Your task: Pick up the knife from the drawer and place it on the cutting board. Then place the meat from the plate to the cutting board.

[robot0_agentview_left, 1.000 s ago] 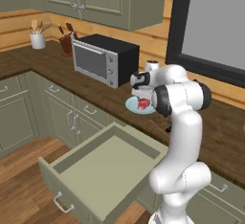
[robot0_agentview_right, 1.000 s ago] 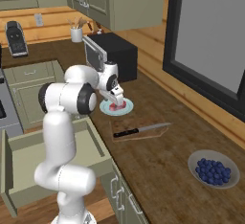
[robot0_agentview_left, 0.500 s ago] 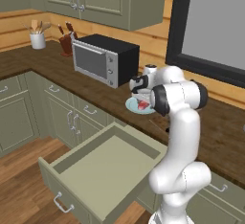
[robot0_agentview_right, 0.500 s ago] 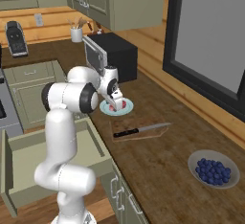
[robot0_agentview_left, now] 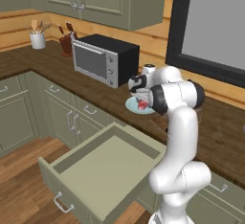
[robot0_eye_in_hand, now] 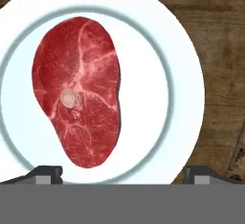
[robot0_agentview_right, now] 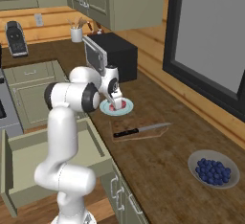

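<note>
Your gripper (robot0_eye_in_hand: 122,173) hangs right over the plate (robot0_eye_in_hand: 184,60) with its jaws spread wide, one fingertip (robot0_eye_in_hand: 44,173) at seven o'clock of the meat (robot0_eye_in_hand: 79,89) and the other at four o'clock, neither touching it. The meat lies flat on the plate. In the right base view you find the knife (robot0_agentview_right: 140,130) resting on the cutting board (robot0_agentview_right: 160,132), at four o'clock of the plate. The drawer (robot0_agentview_left: 103,173) stands pulled out below the counter (robot0_agentview_right: 158,170).

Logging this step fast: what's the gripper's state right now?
Gripper: open, holding nothing, fingers spread wide above the meat on the plate.
</note>
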Controlling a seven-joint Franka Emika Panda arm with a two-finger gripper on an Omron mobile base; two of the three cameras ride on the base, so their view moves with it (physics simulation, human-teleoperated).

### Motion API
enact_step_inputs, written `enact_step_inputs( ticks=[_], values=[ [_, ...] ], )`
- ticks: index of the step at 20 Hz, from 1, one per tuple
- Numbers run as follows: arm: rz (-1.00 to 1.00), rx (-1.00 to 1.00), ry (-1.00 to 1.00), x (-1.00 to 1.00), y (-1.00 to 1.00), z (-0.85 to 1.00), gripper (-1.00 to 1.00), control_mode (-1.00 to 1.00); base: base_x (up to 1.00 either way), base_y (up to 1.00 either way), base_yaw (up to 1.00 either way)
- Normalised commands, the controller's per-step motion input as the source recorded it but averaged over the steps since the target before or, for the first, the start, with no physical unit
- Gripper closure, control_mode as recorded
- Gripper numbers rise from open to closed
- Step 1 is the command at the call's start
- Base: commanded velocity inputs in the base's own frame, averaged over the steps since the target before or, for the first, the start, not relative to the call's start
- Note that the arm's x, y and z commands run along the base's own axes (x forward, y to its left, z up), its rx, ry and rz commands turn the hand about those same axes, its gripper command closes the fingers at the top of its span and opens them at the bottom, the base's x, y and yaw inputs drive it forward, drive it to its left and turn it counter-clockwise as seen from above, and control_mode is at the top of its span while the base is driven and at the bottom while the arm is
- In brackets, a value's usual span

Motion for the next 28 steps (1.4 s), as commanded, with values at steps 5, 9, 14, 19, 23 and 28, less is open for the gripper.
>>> enact_step_inputs(
  ticks=[5, 9, 14, 19, 23, 28],
  values=[
    [0.0, 0.0, 0.0, 0.11, 0.0, -0.28, -1.0, -1.0, 0.0, 0.0, 0.0],
    [0.0, -0.01, 0.0, 0.13, 0.0, -0.29, -1.0, -1.0, 0.0, 0.0, 0.0],
    [0.0, 0.0, 0.0, 0.13, 0.01, -0.15, -1.0, -1.0, 0.0, 0.0, 0.0],
    [0.0, 0.0, 0.0, 0.16, 0.0, -0.18, -1.0, -1.0, 0.0, 0.0, 0.0],
    [0.0, 0.0, 0.0, 0.11, 0.0, -0.1, -1.0, -1.0, 0.0, 0.0, 0.0],
    [0.0, 0.0, 0.0, 0.06, 0.0, -0.06, -1.0, -1.0, 0.0, 0.0, 0.0]
  ],
)
